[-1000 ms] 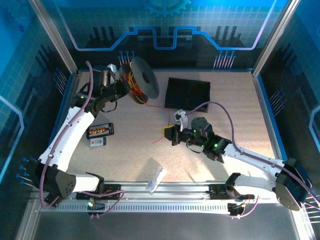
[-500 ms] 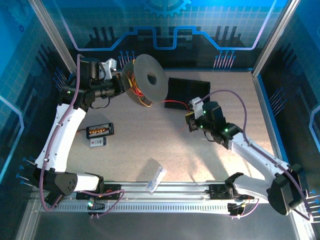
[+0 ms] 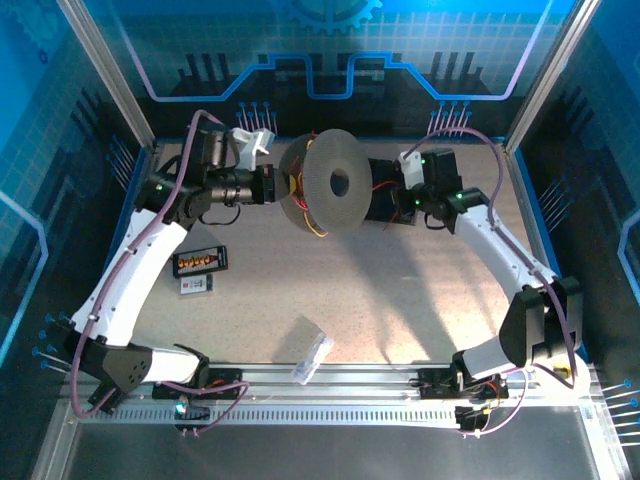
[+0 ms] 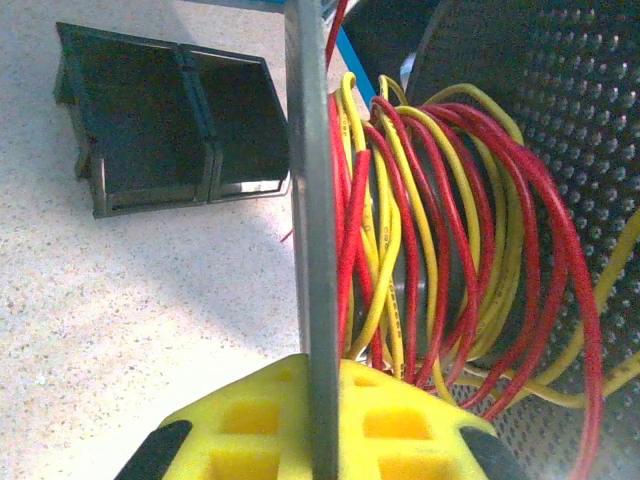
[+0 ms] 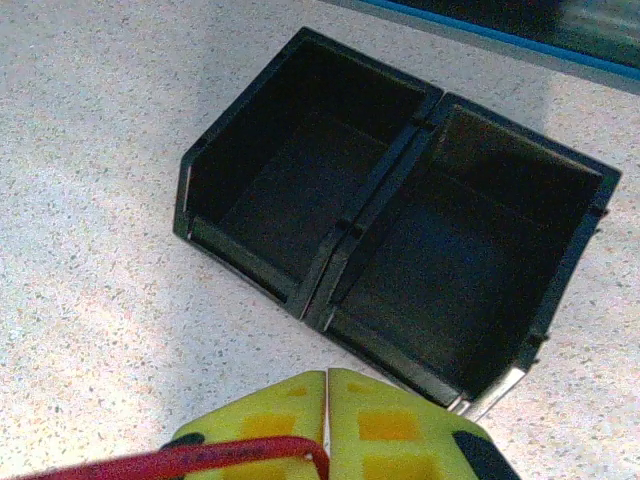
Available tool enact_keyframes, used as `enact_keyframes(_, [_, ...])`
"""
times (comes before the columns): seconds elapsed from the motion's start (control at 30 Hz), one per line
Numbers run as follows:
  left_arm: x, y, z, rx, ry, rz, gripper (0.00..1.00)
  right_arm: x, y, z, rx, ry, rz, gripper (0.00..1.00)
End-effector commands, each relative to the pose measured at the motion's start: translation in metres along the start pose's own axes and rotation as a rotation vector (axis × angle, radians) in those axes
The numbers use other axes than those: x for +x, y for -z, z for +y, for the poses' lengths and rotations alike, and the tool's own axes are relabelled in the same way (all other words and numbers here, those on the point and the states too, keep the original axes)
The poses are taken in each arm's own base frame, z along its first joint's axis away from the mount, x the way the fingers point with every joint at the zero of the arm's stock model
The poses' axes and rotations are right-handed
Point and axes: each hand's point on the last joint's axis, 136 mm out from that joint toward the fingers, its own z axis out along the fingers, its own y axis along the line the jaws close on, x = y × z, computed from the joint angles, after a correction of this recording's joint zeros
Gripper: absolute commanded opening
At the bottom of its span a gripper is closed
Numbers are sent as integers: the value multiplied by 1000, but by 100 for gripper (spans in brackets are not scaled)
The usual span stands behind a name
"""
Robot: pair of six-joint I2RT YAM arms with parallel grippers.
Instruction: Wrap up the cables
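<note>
Table (image 3: 420, 300): speckled beige, inside a blue-walled enclosure (image 3: 60, 150).
Twin black bin (image 5: 400, 230): two open compartments, dark interiors, far side of the table.
Small black tray (image 3: 200, 262): orange pieces inside, left side.
Spool (image 3: 335, 185): black, held above the table, flange pinched by left pincer (image 4: 318, 400).
Cables (image 4: 430, 230): red and yellow, coiled round the spool core. Right pincer (image 5: 327, 425) is pressed together on one red strand.

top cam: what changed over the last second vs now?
Right claw, shut on the red cable, swung from mid-table to the far side by the black bins. Left claw, gripping the spool flange, carried it right and turned its face toward the camera. Tray, white box, clear bag unmoved.
</note>
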Motion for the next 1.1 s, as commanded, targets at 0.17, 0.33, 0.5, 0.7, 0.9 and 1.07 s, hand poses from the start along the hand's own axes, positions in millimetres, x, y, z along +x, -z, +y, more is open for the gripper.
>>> enact_keyframes(0.17, [11, 0, -31, 16, -218, 30, 0, -15, 14, -37, 52, -3, 40, 0])
enact_keyframes(0.33, [15, -8, -26, -55, -334, 11, 0, -5, 23, -29, 4, 14, 51, 0])
enact_keyframes(0.5, [10, -14, -11, -178, -459, -32, 0, -3, 38, -6, -147, -22, 95, 0])
enact_keyframes(0.7, [-10, -9, 7, -291, -620, -214, 0, -5, 58, 43, -476, -239, 135, 0])
enact_keyframes(0.9, [-17, -12, 10, -311, -776, -319, 0, -20, 73, 63, -805, -515, 85, 0])
enact_keyframes(1.07, [-12, -26, 14, -305, -839, -267, 0, -36, 79, 76, -1033, -636, 67, 0])
